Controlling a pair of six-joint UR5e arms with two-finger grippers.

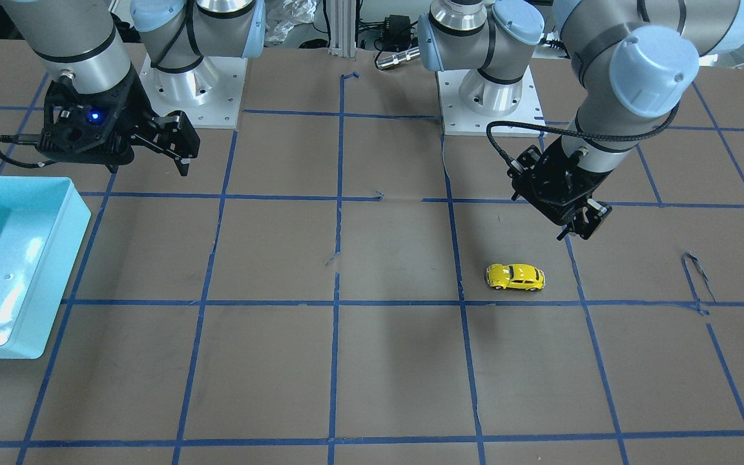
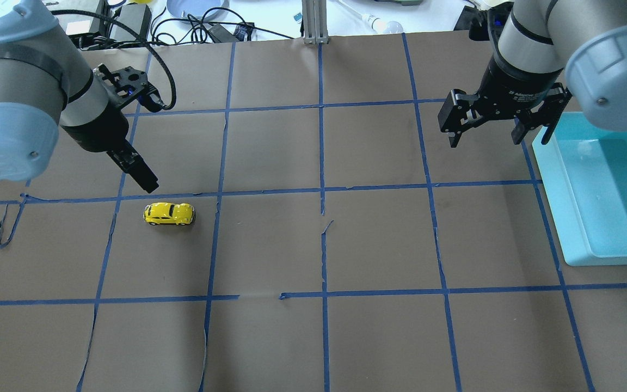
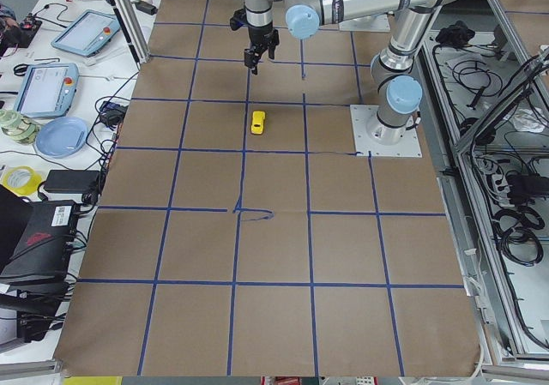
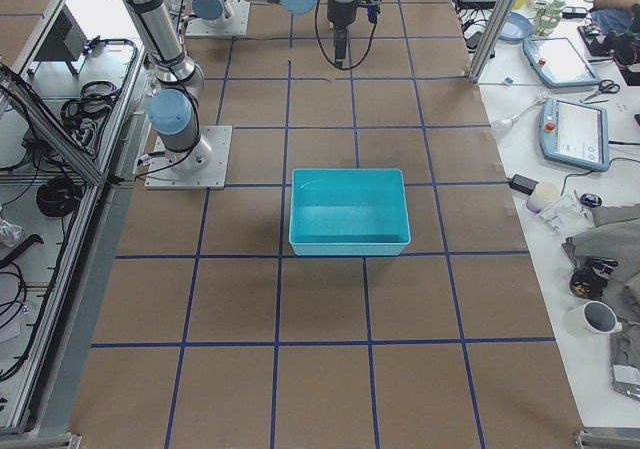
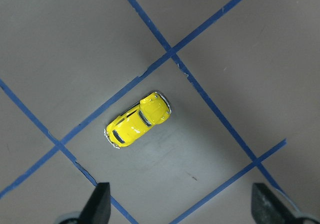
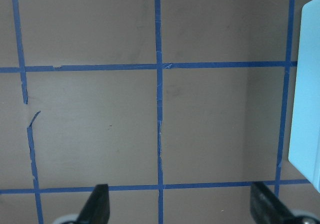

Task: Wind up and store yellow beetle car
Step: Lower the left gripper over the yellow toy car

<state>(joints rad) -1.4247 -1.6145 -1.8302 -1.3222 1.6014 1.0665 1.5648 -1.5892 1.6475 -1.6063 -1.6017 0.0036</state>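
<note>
- One table [image 2: 379, 245] holds the teal bin [image 2: 613, 190] at your right end.
- Both grippers hang empty, jaws spread: the right gripper [image 2: 501, 136] beside the bin, the left gripper [image 1: 580, 226] near the yellow beetle car [image 2: 169, 213].
- The car stands on its wheels, well apart from the bin.
- Likely light, hard, slick: pinch its doors, not the roof.

I see my left arm [image 1: 604, 39] and right arm [image 1: 68, 32] as silver-grey tubes with pale-blue caps [image 1: 653, 61] — black right tool [image 1: 185, 152] with a blue light [image 1: 94, 117], and a looping black cable [image 1: 489, 135].
</note>
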